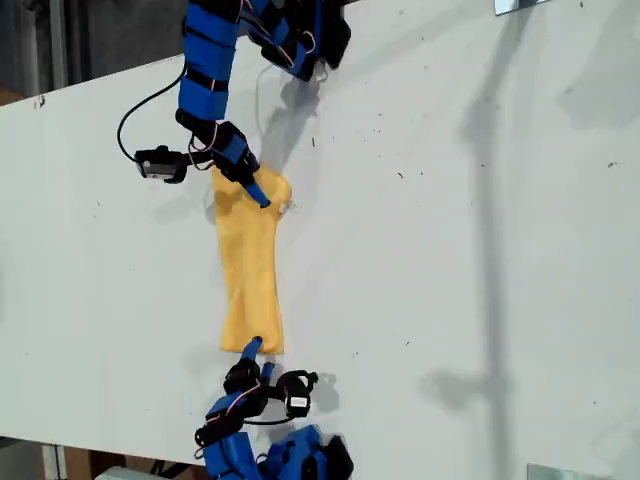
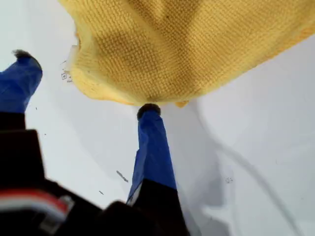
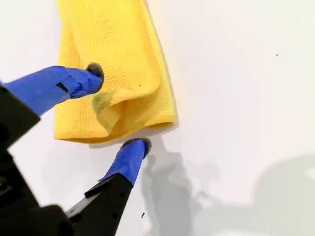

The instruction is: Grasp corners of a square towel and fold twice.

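Note:
The yellow-orange towel (image 1: 250, 265) lies on the white table (image 1: 450, 250) as a long narrow folded strip. A small white tag (image 1: 291, 207) shows at its far-end corner, also seen as the tag (image 2: 71, 59) in the first wrist view. My first gripper (image 1: 256, 190) is open at that end, one fingertip (image 2: 147, 110) at the towel's edge (image 2: 162, 64) and the other off to the side. At the near end my second gripper (image 1: 250, 350) is open and straddles a folded corner (image 3: 128, 105), one fingertip (image 3: 93, 71) over the cloth and the other on the table.
The table's edge runs along the exterior view's upper left (image 1: 90, 85). Metal pieces sit at that view's top right (image 1: 520, 5) and bottom right (image 1: 565, 470). Arm shadows fall across the table on the exterior view's right.

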Available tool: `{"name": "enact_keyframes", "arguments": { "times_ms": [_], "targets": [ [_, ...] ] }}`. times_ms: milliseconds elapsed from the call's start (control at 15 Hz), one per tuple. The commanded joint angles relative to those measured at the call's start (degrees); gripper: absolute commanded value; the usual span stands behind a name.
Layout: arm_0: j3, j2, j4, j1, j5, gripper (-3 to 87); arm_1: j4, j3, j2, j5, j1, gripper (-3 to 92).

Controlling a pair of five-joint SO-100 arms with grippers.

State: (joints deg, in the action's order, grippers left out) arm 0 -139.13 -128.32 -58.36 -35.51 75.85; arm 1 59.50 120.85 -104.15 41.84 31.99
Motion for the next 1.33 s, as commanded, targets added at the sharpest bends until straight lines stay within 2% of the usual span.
{"name": "enact_keyframes", "arguments": {
  "times_ms": [0,133,267,533,600,733,933,1267],
  "targets": [
    [-3.6,-12.0,-2.0,0.1,0.8,23.7,3.3,-2.5,-8.4,0.3,0.9,40.7],
    [-5.4,-19.6,-7.8,-1.6,0.4,23.5,4.9,-1.5,-10.5,-0.5,3.7,41.3],
    [-8.9,-29.0,-10.8,-4.9,-0.8,23.7,2.6,-1.3,-6.6,-1.9,8.2,41.9],
    [-19.5,-44.4,-16.4,-11.4,-1.3,22.8,-0.5,-10.6,17.7,-4.0,12.7,42.5],
    [-22.1,-50.6,-18.2,-11.3,-0.9,22.7,-0.4,-13.1,22.2,-4.7,13.2,37.2],
    [-24.2,-53.9,-18.5,-9.6,1.1,22.4,1.9,-15.5,25.7,-4.4,14.5,1.3],
    [-27.8,-58.4,-18.2,-9.3,1.4,22.4,2.8,-10.6,23.9,-5.2,21.3,0.0],
    [-36.0,-65.7,-16.8,-8.7,1.9,22.0,-0.9,4.9,7.2,-2.5,29.1,-0.1]
  ]
}}
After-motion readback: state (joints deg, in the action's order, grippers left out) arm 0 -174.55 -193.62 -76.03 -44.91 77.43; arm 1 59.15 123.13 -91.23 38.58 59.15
